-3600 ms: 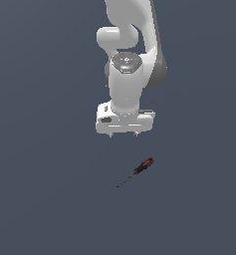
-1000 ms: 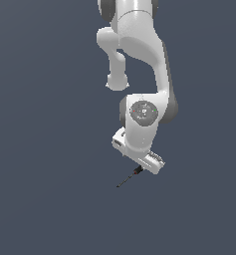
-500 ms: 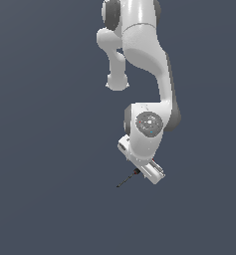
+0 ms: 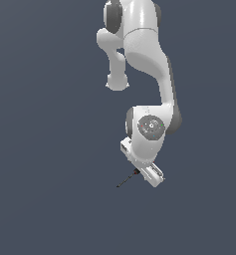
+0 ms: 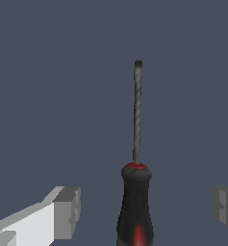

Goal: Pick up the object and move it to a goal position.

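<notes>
Red and black mark the handle of the small screwdriver point(image 5: 135, 204), which lies flat on the plain slate-grey worktop point(image 4: 50, 199) with its thin dark shaft point(image 5: 137, 113) pointing away from the white hand point(image 5: 144, 209). In the wrist view the handle sits between the two grey finger pads point(image 5: 67, 211), one on each side and both clearly apart from it, so the hand is spread wide and has hold of nothing. A red ring shows where the handle meets the shaft, and a red patch shows lower on the handle. In the exterior view the white arm point(image 4: 144, 74) bends down from the top of the picture, and the hand point(image 4: 145, 172) hangs low over the screwdriver point(image 4: 127, 179), covering most of the handle. Only a bit of red and the dark shaft stick out, slanting down toward the exterior view's left. How close the fingertips are to the worktop cannot be told.
</notes>
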Motion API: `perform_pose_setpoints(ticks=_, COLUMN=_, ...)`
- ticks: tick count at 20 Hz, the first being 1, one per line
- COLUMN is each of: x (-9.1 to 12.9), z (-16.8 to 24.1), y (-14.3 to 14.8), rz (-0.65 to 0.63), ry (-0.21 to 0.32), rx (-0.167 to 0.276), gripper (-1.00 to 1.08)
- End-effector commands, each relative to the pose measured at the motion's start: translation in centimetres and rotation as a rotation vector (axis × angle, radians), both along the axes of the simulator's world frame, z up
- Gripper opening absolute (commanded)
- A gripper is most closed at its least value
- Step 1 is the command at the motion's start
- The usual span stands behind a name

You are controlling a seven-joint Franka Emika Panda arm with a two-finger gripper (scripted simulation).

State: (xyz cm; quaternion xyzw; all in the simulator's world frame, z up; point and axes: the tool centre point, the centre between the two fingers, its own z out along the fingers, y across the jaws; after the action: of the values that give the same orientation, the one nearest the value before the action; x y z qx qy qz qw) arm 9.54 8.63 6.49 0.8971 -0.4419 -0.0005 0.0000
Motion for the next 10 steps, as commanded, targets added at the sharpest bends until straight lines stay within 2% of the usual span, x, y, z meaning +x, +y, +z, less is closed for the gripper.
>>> perform_pose_setpoints(ticks=1, x=0.0, z=0.0, y=0.0, rz=0.000, ry=0.000, rx=0.000, gripper=1.00)
perform_pose_setpoints(ticks=10, x=-0.1, z=-3.7, y=0.0, rz=-0.004, ry=-0.001, rx=0.000, gripper=1.00)
